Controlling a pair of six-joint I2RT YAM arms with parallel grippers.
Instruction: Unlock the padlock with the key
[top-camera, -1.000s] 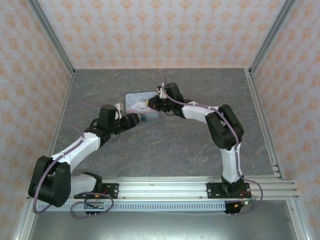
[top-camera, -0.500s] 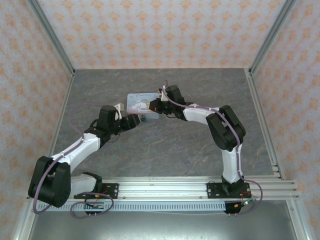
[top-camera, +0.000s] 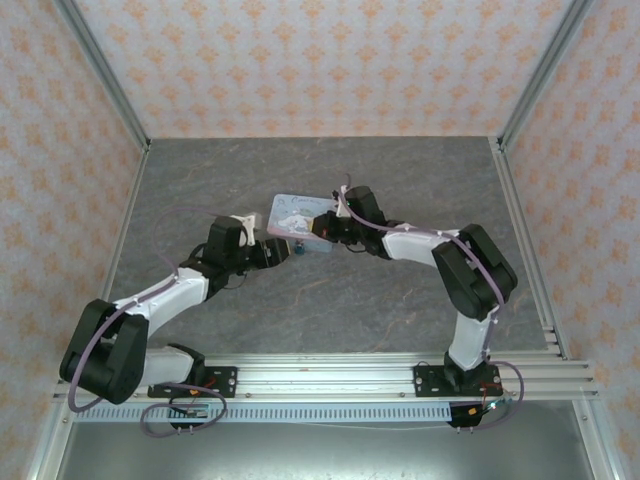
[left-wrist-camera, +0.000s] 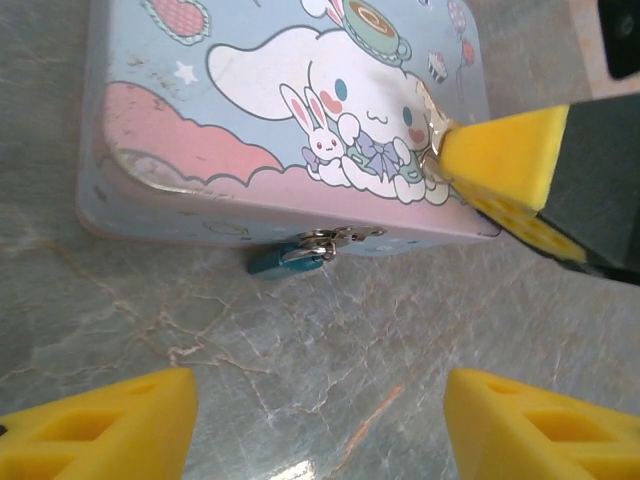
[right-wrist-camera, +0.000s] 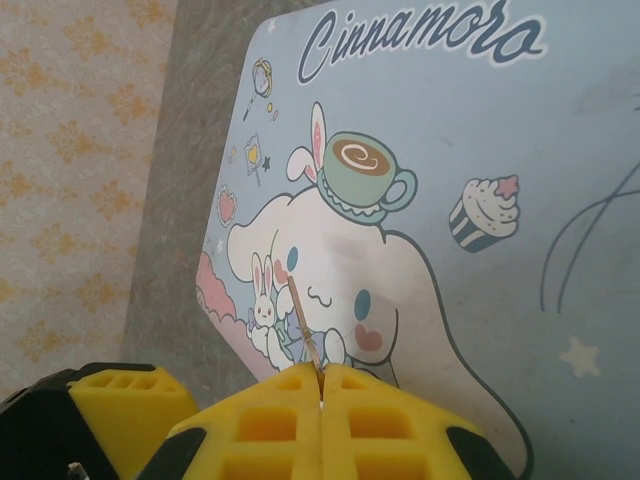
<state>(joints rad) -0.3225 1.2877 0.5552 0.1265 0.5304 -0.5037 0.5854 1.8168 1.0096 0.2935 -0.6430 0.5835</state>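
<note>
The tin (left-wrist-camera: 200, 130) now sits further right than before. The right gripper (right-wrist-camera: 320, 388) clamps the key (right-wrist-camera: 305, 322); the left gripper (left-wrist-camera: 320, 430) gapes empty, facing the unkeyed padlock (left-wrist-camera: 283, 260).

The padlock (left-wrist-camera: 285, 258) sits against the tin's (left-wrist-camera: 200, 150) front wall; the key (right-wrist-camera: 305, 322) is above the tin.

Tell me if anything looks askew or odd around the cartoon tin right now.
The light-blue rectangular cartoon-print tin sits skewed on the grey table. The tiny teal padlock lies sideways under the front hasp, while the right gripper pinches the thin silvery key above the lid, away from the lock.
</note>
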